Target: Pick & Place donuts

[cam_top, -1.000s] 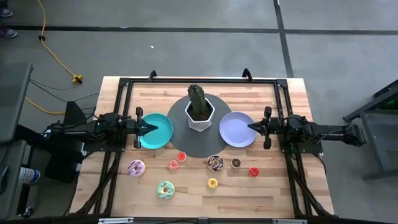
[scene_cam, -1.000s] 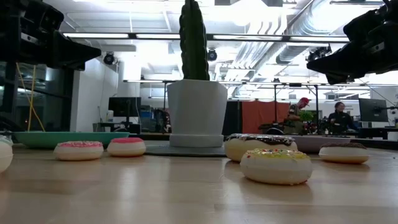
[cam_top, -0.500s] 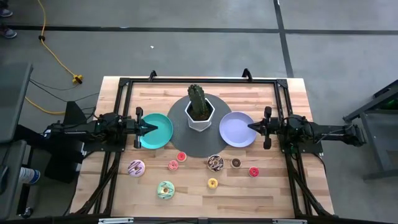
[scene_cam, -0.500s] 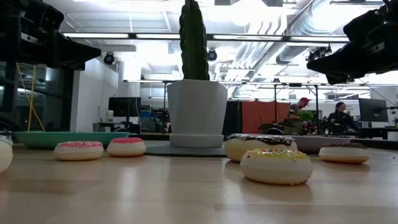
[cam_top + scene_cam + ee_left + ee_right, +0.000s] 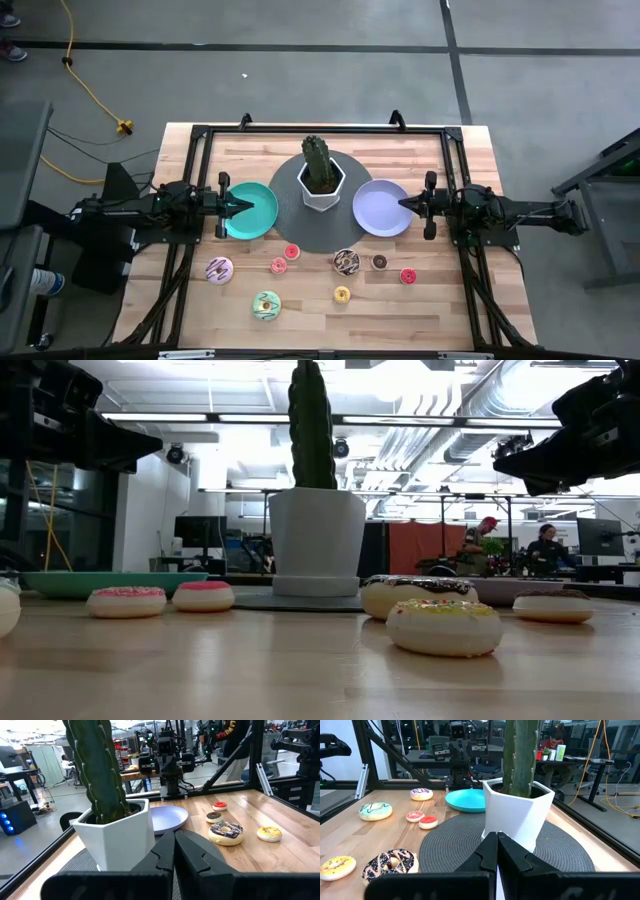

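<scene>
Item: donuts, eight toy rings, loose on the wooden table in front of the potted cactus. I judged them light, rigid, glossy-iced; best pinched across the ring wall. Left gripper over the teal plate, right gripper over the lavender plate: both clenched, empty.

Teal plate, lavender plate, white pot, green cactus, grey mat; donuts pink, mint, chocolate-white, yellow, red.
</scene>
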